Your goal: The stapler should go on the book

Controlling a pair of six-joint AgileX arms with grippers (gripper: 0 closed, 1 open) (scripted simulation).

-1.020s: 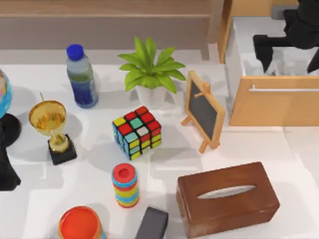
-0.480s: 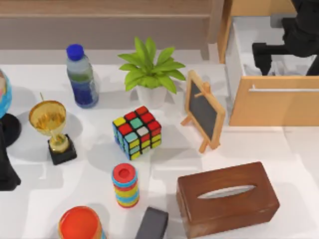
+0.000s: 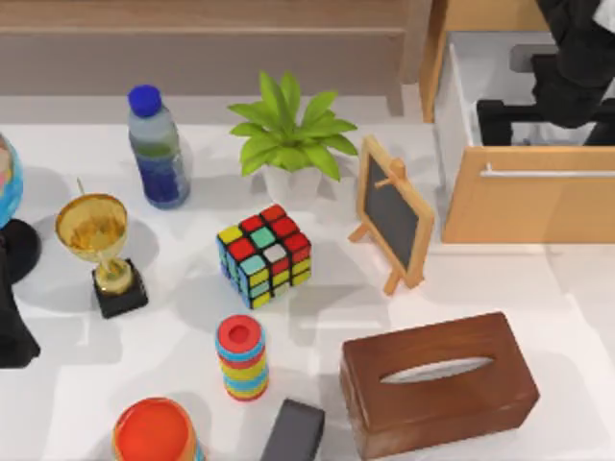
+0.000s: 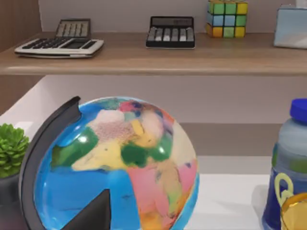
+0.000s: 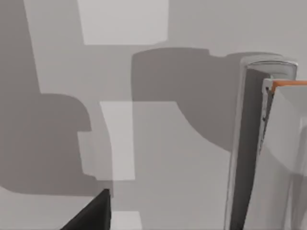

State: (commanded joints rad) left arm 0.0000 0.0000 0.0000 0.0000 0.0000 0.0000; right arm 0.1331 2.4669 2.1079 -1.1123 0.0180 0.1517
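My right gripper (image 3: 507, 109) hangs over the white inside of the wooden-fronted drawer (image 3: 524, 197) at the far right of the surface (image 3: 577, 288). My left arm (image 3: 10, 322) sits parked at the left edge, just beside the globe (image 4: 120, 163). I cannot tell whether the fingers on either arm are wide or narrow. A dark oblong thing (image 3: 293, 432) lies flat at the near edge, between the orange-topped pot (image 3: 154, 432) and the brown tissue box (image 3: 437, 382); it may be the stapler, but I cannot tell. In my right wrist view a pale upright slab with an orange edge (image 5: 280, 143) stands on the drawer floor; I cannot tell what it is.
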